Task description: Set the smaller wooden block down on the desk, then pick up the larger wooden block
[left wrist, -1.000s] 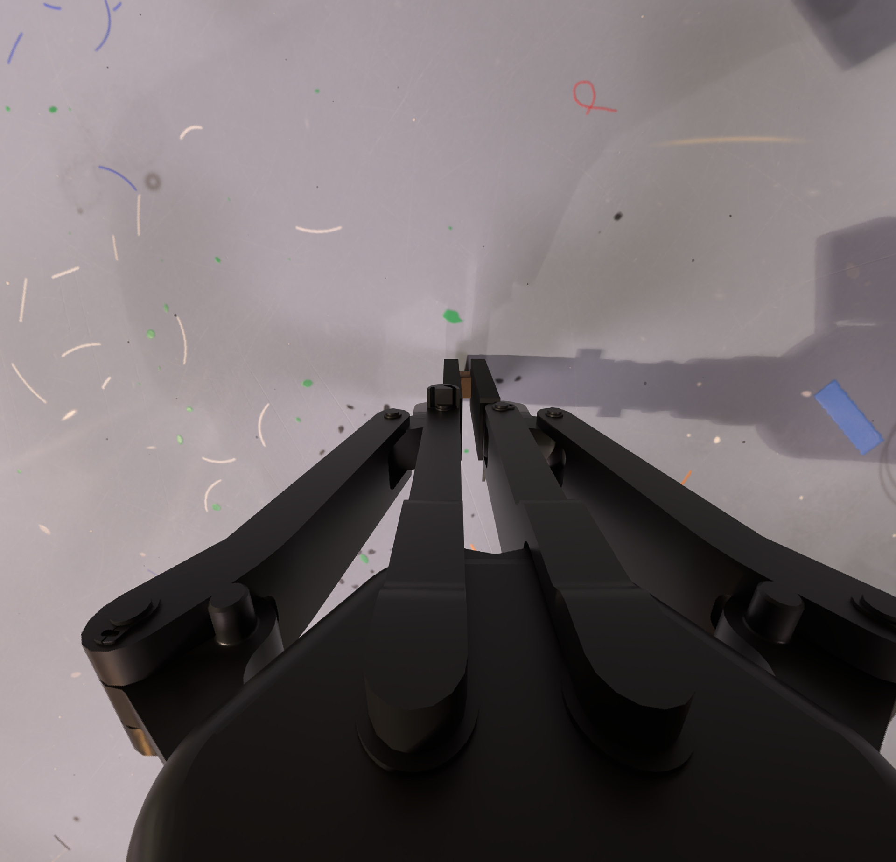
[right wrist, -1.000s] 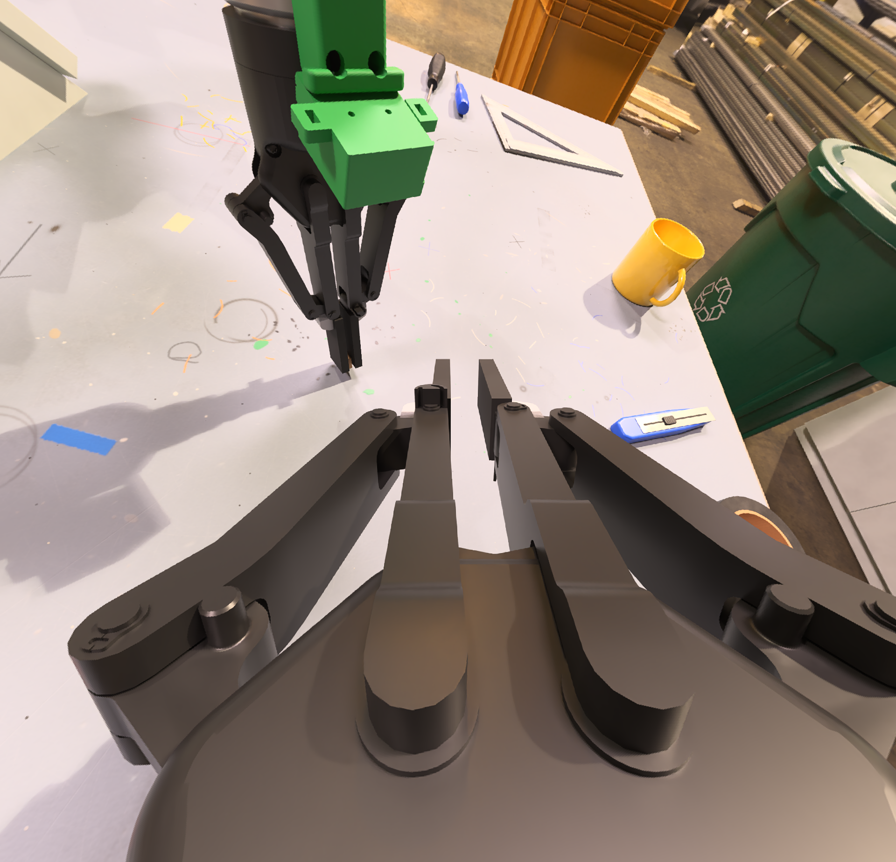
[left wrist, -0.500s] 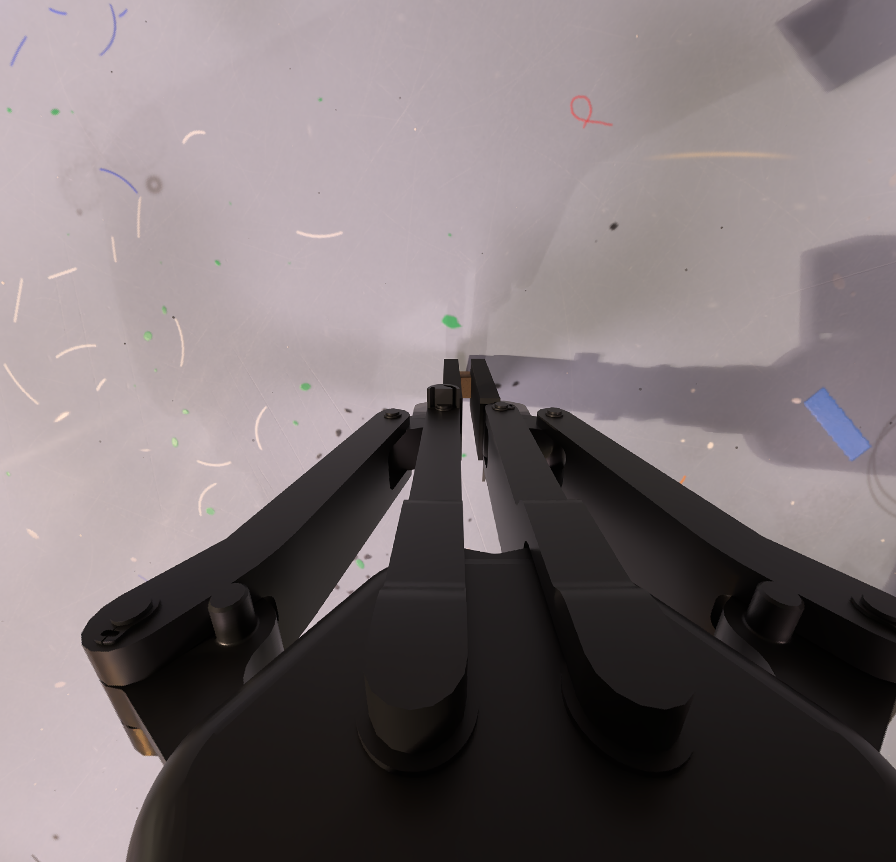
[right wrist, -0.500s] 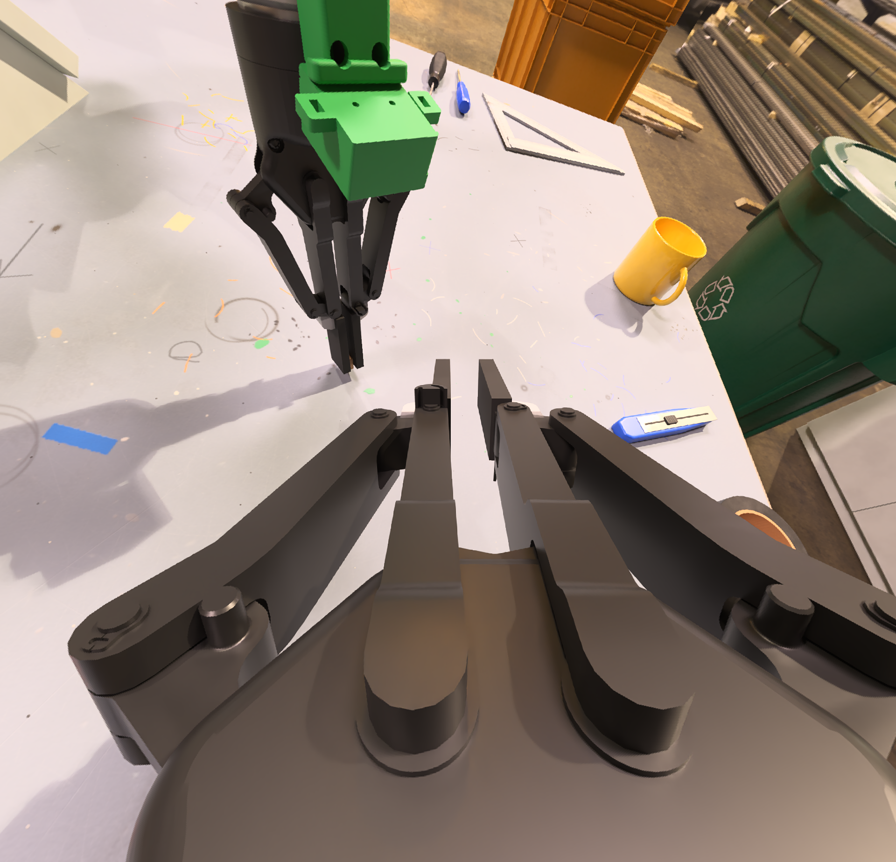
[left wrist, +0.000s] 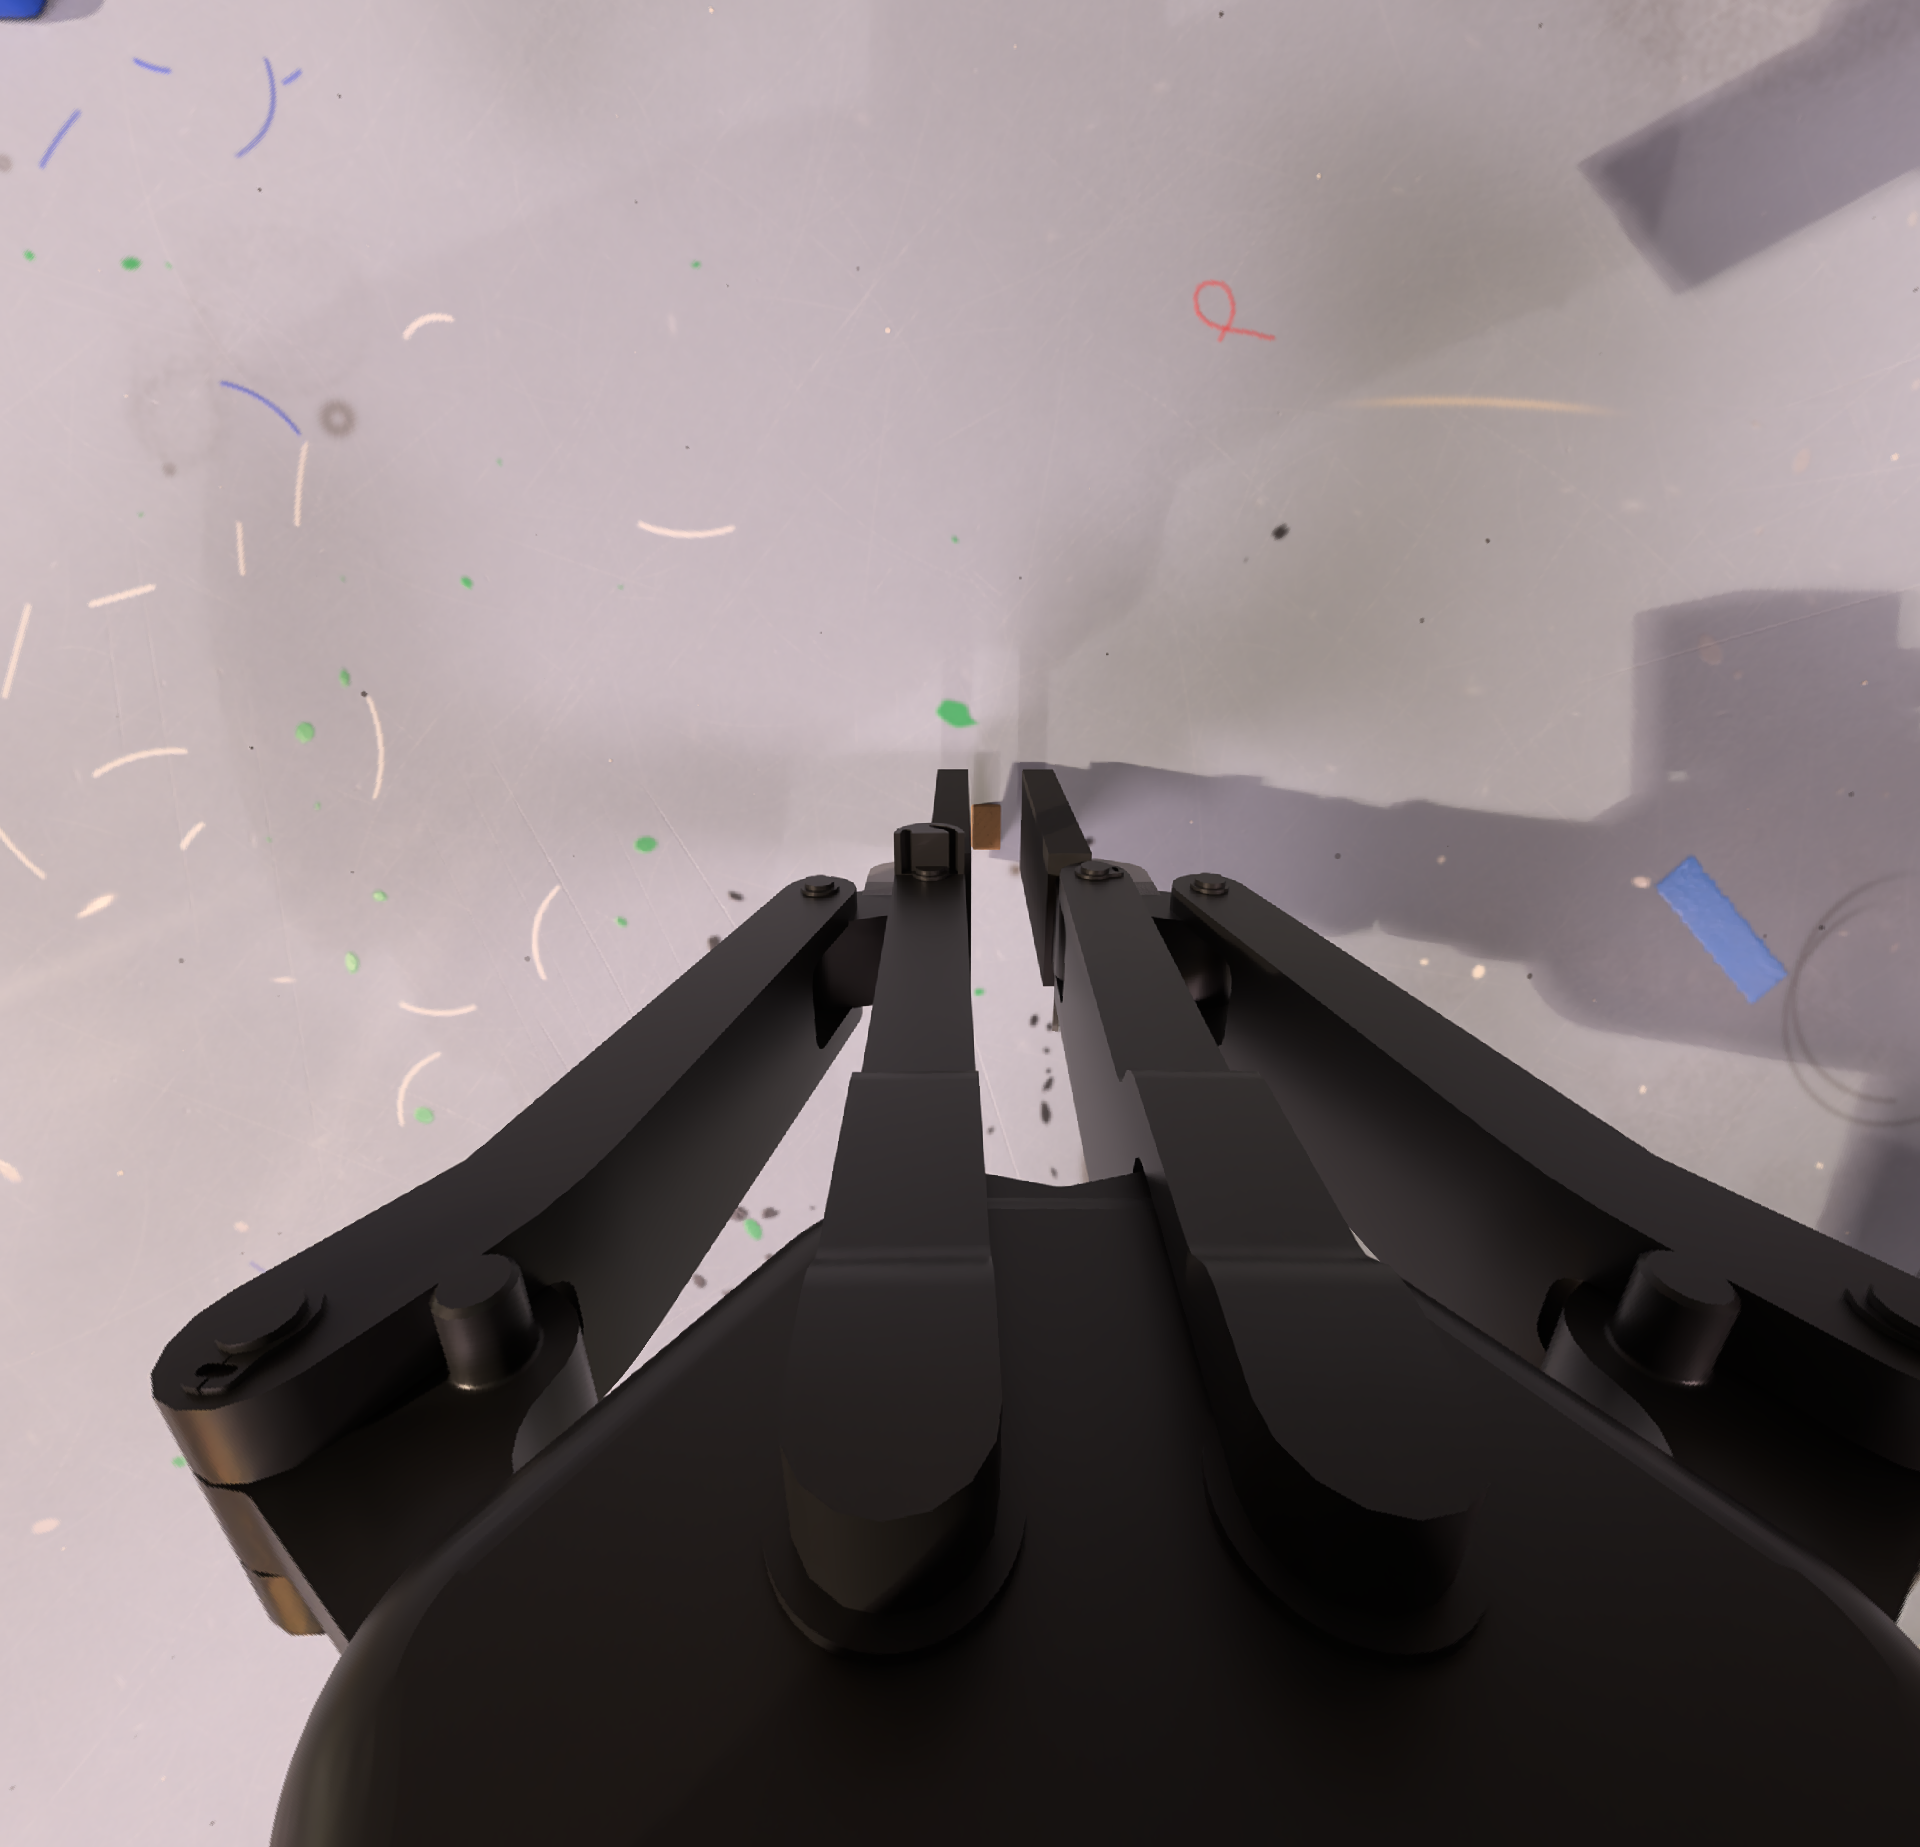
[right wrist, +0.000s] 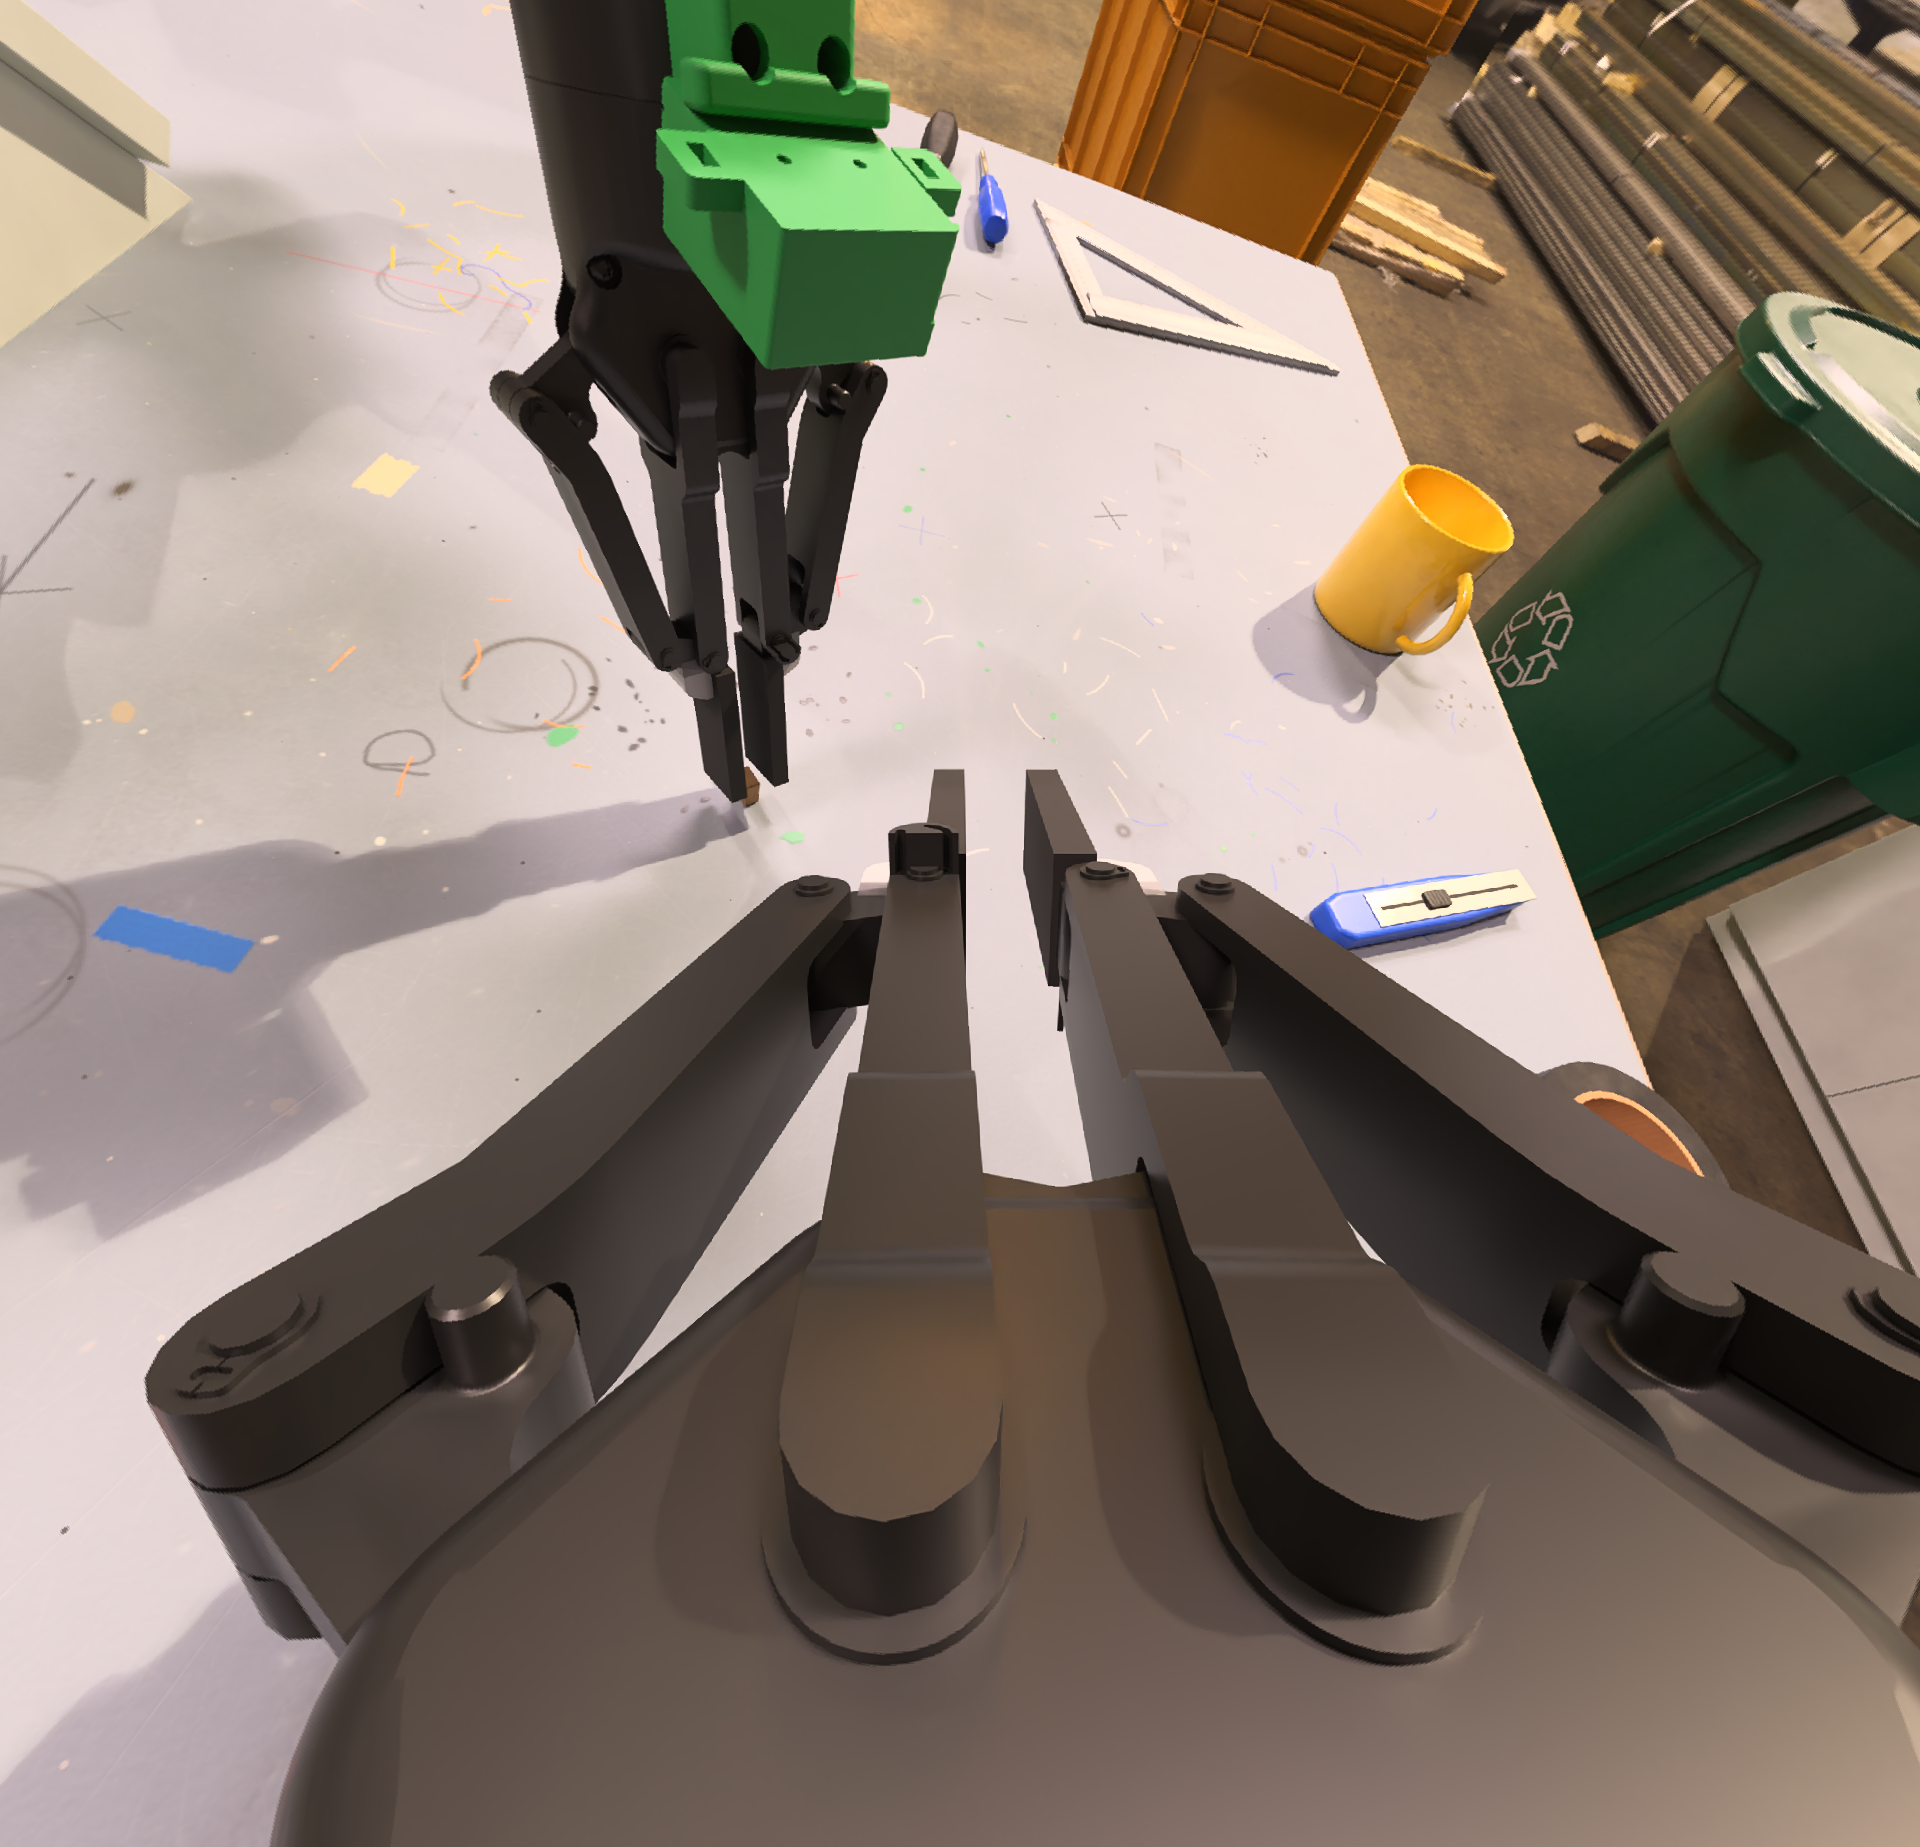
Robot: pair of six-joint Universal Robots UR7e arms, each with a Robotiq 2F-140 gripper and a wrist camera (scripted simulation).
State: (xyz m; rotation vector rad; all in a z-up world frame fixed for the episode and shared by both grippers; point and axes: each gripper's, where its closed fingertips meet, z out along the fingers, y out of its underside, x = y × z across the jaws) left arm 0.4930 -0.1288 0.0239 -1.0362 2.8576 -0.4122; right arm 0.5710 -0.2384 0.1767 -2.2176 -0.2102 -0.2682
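A small wooden block (left wrist: 985, 826) sits between the fingertips of my left gripper (left wrist: 995, 789), down at the desk surface (left wrist: 727, 239). The jaws stand slightly apart: the block lies against the left finger, with a gap to the right finger. The right wrist view shows the same gripper (right wrist: 750, 781) pointing down at the desk with the block (right wrist: 751, 787) at its tips. My right gripper (right wrist: 994, 795) hovers above the desk with a narrow gap between its fingers and nothing in it. No larger wooden block is in view.
A yellow mug (right wrist: 1408, 561), a blue utility knife (right wrist: 1418, 904), a set square (right wrist: 1164, 291) and screwdrivers (right wrist: 990, 208) lie on the desk's right and far side. A green bin (right wrist: 1766, 592) and orange crates (right wrist: 1278, 62) stand beyond the edge. Blue tape (right wrist: 171, 937) is at the left.
My left gripper's fingers have parted a little, leaving a gap beside the small block they were clamping. The left arm shifted slightly. My right gripper has not moved.
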